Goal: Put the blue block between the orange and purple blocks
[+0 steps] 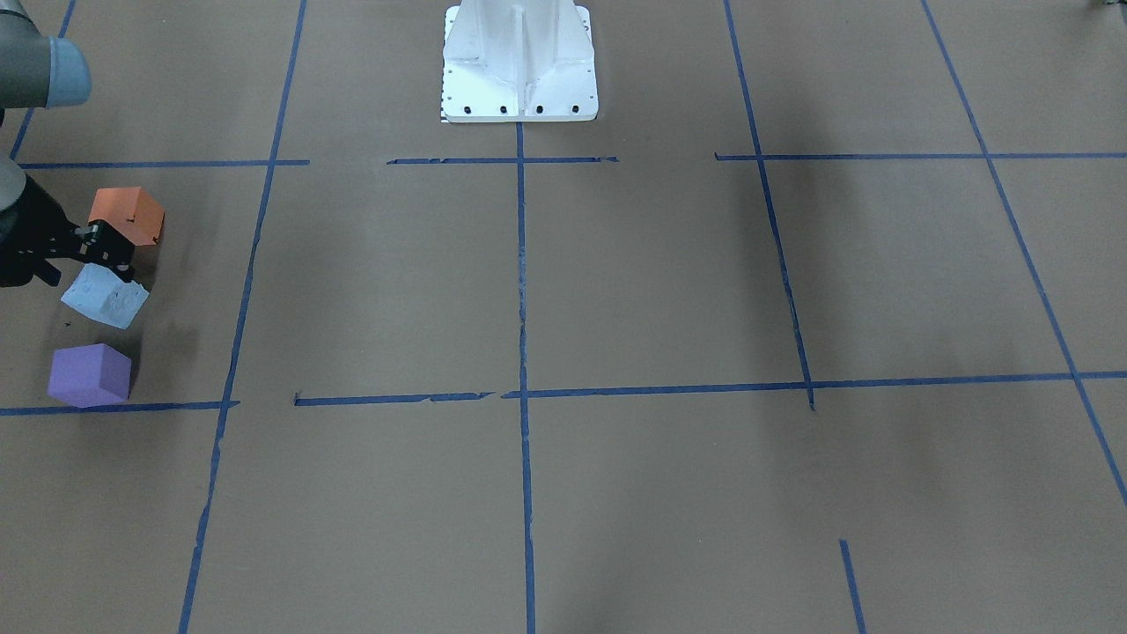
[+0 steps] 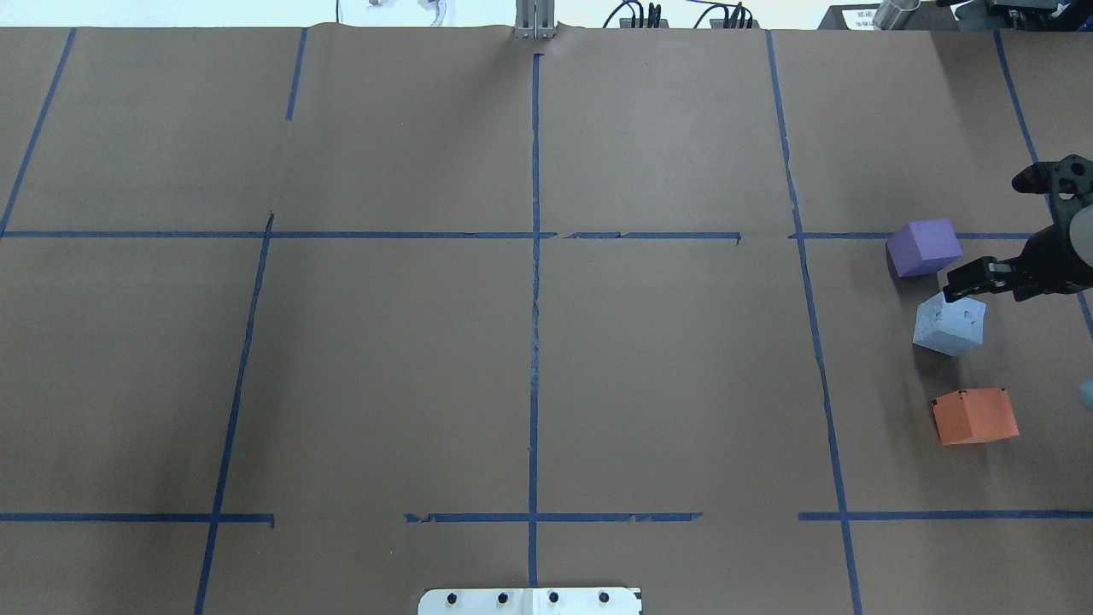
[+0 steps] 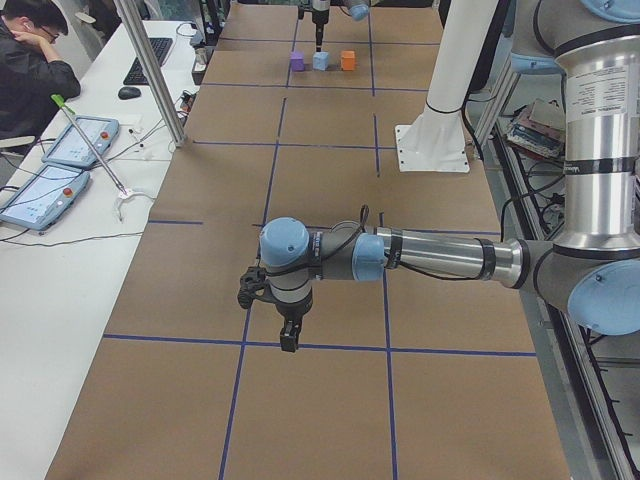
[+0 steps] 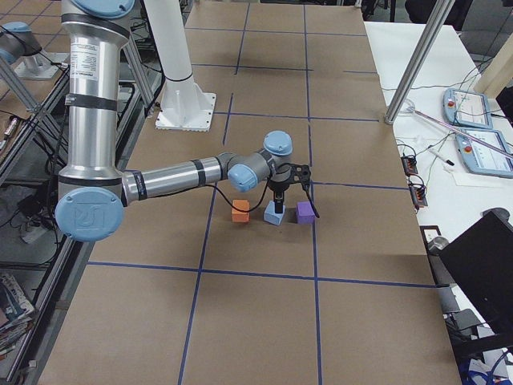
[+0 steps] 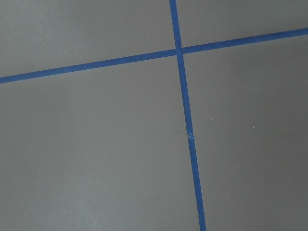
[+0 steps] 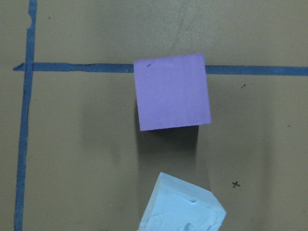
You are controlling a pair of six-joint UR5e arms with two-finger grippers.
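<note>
The blue block is sitting on the bench at the right edge of the overhead view. It is lying in the gap between the purple block, above it in the frame, and the orange block, below it, and is touching neither. It is turned a little askew to its two neighbours.

The right gripper is hanging over this row with its fingers spread wide and clamping nothing. One fingertip is hovering at the blue block's upper corner, touching or just beside it; I cannot tell which. The other finger is reaching over the blue block's right side. The blue block is therefore lying roughly under the gripper's centre, between the two fingers.

The placing is looking complete to me. The coming move is turning on that near fingertip, so a straight lift is looking safer than a sideways pull.

The left gripper is hanging far off over bare bench, leaving the right arm much the nearer. It is showing only in a side view, so I cannot tell whether its fingers are apart or together.
</note>
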